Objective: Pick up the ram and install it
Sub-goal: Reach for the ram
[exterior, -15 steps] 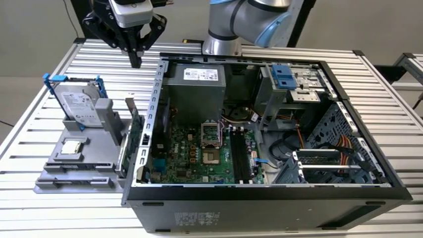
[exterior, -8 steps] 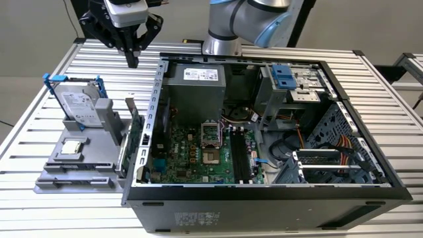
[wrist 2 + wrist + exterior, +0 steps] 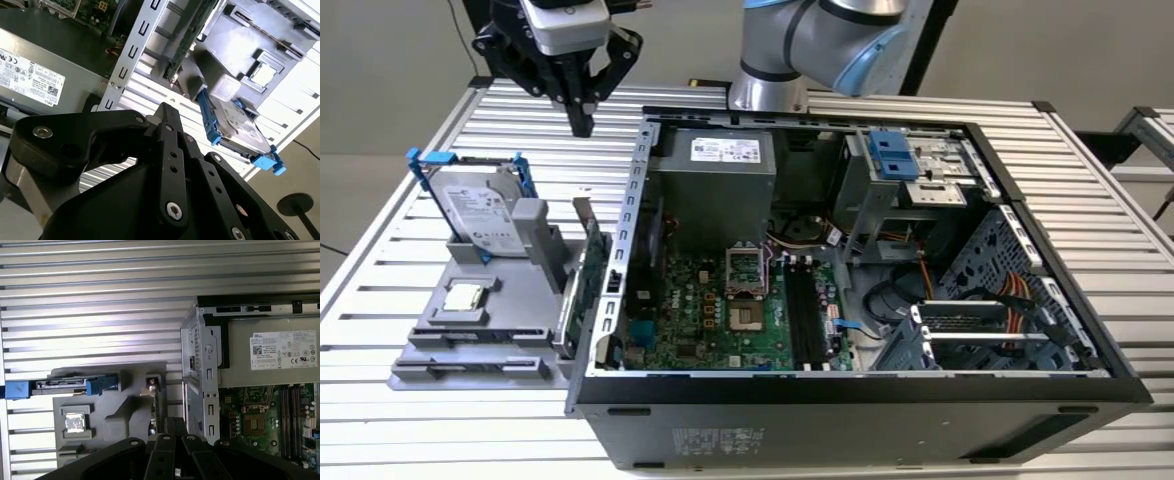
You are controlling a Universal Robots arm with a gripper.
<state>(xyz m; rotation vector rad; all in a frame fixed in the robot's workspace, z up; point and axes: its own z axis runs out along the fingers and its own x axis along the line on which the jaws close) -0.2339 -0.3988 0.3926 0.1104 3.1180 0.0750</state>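
While the tool (image 3: 580, 125) hangs clenched and empty above the desk (image 3: 454, 440) beyond the hard drive (image 3: 478, 210), the ram (image 3: 567, 318) appears to stand on edge in the grey holder (image 3: 467, 340), just beside the green card (image 3: 596, 285), outside the case (image 3: 854, 400).

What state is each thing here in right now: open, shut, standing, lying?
Gripper: jaws shut, holding nothing.
Computer case: lying flat, side open.
Hard drive: standing upright in grey holder.
Processor chip: lying flat in holder.
Green card: standing on edge in holder.
Memory slots: look empty.
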